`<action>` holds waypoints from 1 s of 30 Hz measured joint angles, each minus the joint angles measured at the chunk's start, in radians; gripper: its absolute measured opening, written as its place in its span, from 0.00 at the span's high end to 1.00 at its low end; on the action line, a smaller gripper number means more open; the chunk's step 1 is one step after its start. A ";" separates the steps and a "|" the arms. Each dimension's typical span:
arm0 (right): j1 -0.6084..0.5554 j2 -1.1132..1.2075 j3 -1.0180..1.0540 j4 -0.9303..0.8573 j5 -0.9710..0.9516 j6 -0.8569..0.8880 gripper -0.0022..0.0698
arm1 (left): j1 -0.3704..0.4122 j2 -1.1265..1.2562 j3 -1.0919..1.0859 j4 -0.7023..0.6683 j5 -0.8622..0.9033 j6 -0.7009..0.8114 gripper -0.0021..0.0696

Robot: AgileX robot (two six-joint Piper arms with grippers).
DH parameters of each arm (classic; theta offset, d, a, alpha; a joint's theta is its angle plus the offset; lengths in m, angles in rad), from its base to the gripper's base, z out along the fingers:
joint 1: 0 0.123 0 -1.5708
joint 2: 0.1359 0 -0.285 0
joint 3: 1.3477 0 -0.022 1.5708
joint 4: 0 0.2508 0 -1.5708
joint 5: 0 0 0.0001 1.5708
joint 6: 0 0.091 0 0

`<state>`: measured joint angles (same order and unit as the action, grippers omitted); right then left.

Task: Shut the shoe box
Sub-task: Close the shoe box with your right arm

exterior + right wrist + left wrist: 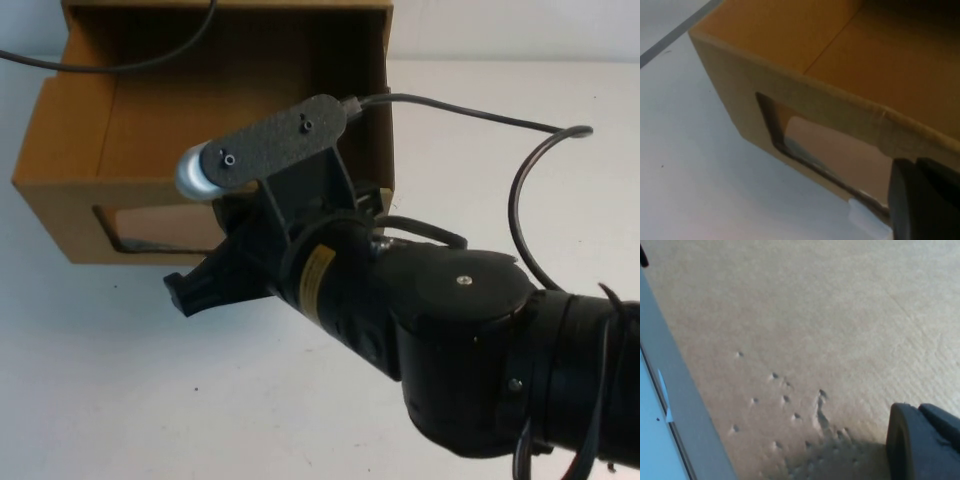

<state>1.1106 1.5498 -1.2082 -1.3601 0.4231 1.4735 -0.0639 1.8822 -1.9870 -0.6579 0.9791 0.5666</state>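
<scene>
White tabletop [120, 400]; shoe box [70, 200] drawer out, upper left. I hold right gripper [190, 290] at front panel, left gripper [920, 440] against cardboard; fingers' state unreadable both. Next: push drawer in.

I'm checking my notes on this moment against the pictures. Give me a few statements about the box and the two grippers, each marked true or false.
1. The shoe box is pulled open, its brown inside showing from above. True.
2. The right gripper is at the box's front panel, near the window. True.
3. The window is cut into the box's top face. False: it is in the front panel.
4. The left gripper holds a shoe. False: its wrist view shows only a dimpled tan surface close up.
5. The box stands on a dark wooden table. False: the table is white.
</scene>
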 joint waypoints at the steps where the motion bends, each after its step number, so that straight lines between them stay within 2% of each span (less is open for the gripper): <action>1: 0.000 0.002 0.000 -0.015 0.002 0.015 0.99 | 0.000 0.000 0.000 0.000 0.000 0.000 0.97; 10: -0.071 0.021 -0.002 -0.060 -0.090 0.114 0.99 | 0.000 0.000 0.000 -0.004 0.004 0.000 0.97; 18: -0.115 0.052 -0.010 -0.060 -0.139 0.131 0.99 | 0.000 0.000 0.000 -0.011 0.008 0.000 0.97; 30: -0.167 0.129 -0.137 -0.075 -0.172 0.131 0.99 | 0.000 0.002 0.000 -0.013 0.011 0.000 0.97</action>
<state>0.9437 1.6787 -1.3452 -1.4352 0.2511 1.6041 -0.0634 1.8838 -1.9870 -0.6714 0.9900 0.5666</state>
